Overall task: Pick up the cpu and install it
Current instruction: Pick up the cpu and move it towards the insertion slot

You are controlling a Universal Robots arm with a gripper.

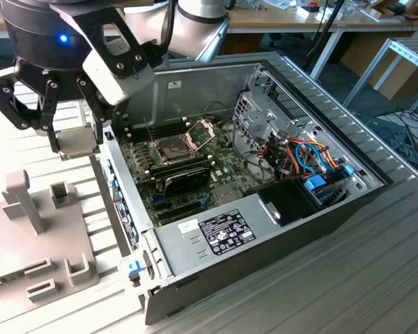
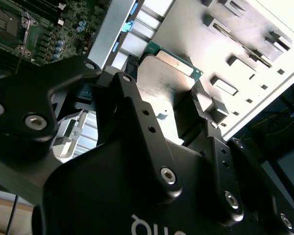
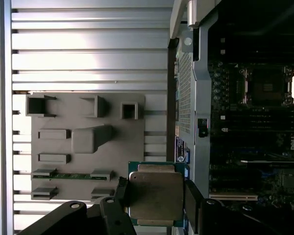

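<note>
One cpu [image 3: 156, 198], one gripper [image 3: 158, 195] (gripping it)

Cpu [image 1: 75, 142]: flat square, dull silver-grey top facing up, green rim, held level in gripper [image 1: 78, 145], airborne, just outside case [image 1: 174, 247] wall.

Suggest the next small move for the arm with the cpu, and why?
Probably carry it sideways toward the exterior view's right, keeping height. The pincer grips the cpu outside the case wall, and the open socket lies beyond that wall.
</note>
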